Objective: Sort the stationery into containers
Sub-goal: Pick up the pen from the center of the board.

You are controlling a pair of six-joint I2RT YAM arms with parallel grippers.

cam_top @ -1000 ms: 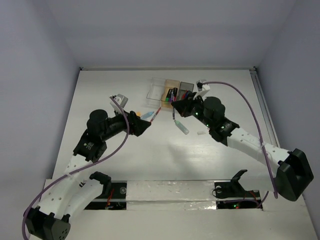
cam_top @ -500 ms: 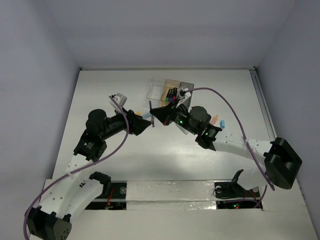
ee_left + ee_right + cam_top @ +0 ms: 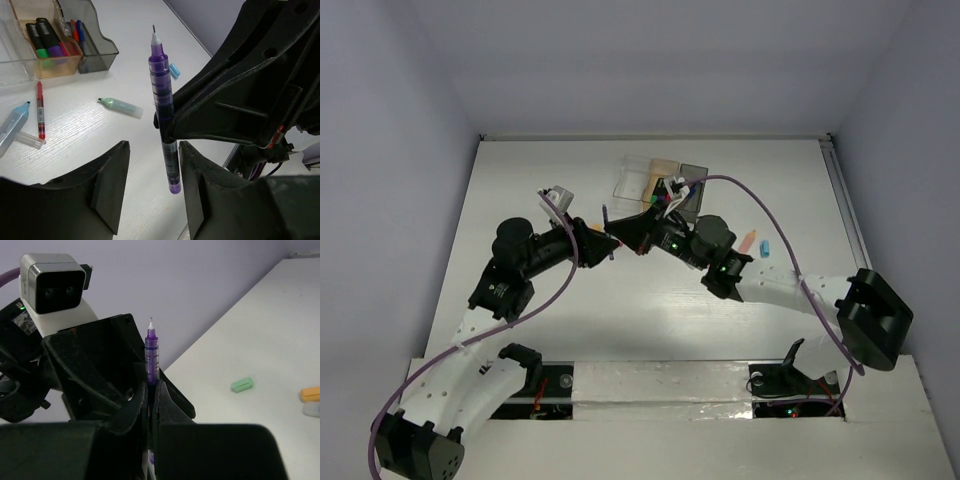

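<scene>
Purple pen: upright, middle of the frame, tip upward.
Right gripper: closed on the pen's lower part.
Left gripper: fingers apart, flanking the pen; narrow gaps, seemingly no touch.
Containers: upper left, side by side.

Purple pen: lower half hidden btwn right gripper fingers. Clear box & light-blue marker cut off at left edge. From above, grey box partly behind right gripper, contents too small to tell.
</scene>
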